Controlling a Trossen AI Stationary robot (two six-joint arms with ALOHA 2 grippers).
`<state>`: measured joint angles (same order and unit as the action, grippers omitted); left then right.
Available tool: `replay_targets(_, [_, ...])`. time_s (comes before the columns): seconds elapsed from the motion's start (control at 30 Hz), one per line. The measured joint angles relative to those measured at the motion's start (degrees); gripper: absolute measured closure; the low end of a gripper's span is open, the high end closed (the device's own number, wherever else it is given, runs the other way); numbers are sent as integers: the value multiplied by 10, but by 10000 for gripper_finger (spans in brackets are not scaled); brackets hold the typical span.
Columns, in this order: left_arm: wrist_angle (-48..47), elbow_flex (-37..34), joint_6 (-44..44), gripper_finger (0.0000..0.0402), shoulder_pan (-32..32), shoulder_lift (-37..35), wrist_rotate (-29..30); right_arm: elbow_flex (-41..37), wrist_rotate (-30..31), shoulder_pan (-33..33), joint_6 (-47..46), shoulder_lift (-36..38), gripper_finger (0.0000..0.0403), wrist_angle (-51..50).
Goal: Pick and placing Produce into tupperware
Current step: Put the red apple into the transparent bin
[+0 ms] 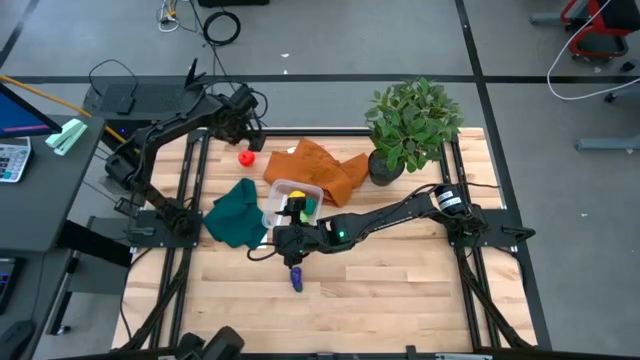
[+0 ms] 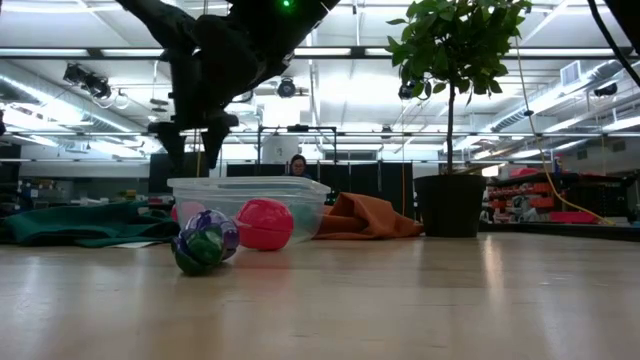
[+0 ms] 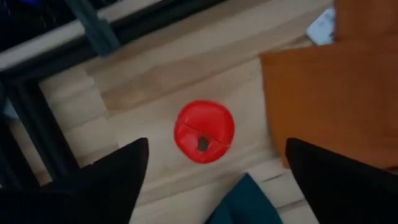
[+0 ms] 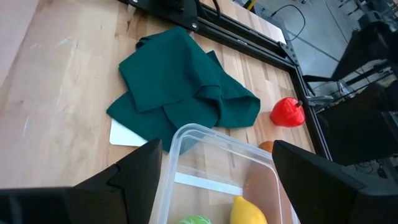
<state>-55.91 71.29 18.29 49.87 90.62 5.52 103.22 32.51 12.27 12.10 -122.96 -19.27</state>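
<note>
The clear tupperware [image 1: 292, 199] stands mid-table between the dark green cloth [image 1: 236, 213] and the orange cloth [image 1: 318, 168]. It holds a yellow piece [image 4: 248, 210] and a green piece [image 4: 193, 219]. A red piece [image 1: 246, 156] lies on the bare wood farther back, and a purple piece [image 1: 296, 278] lies near the front. My left gripper [image 3: 216, 144] hovers open above the red piece [image 3: 204, 131], which sits between its fingers in that view. My right gripper [image 4: 216, 149] is open above the tupperware's near rim [image 4: 205, 138], and the low view shows it raised clear [image 2: 195, 140].
A potted plant [image 1: 410, 125] stands at the far right, by the orange cloth. A flat white sheet [image 4: 127, 134] pokes out from under the green cloth. Black frame rails [image 1: 195, 180] run along both table sides. Bare wood [image 1: 400, 290] stretches across the near half.
</note>
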Motion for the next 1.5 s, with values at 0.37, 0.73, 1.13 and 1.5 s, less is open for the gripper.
replay_targets(0.37, [-45,0,5,5,0,63,-21,0,0,0,-3,0,136,0])
replay_targets(0.73, [-24,0,-9,5,0,88,-32,0,0,0,-7,0,136,0])
replay_targets(1.13, [-13,0,-15,5,0,88,-33,0,0,0,-19,0,136,0])
replay_targets(1.5, [-9,0,-16,5,1,88,-33,0,0,3,-29,0,136,0])
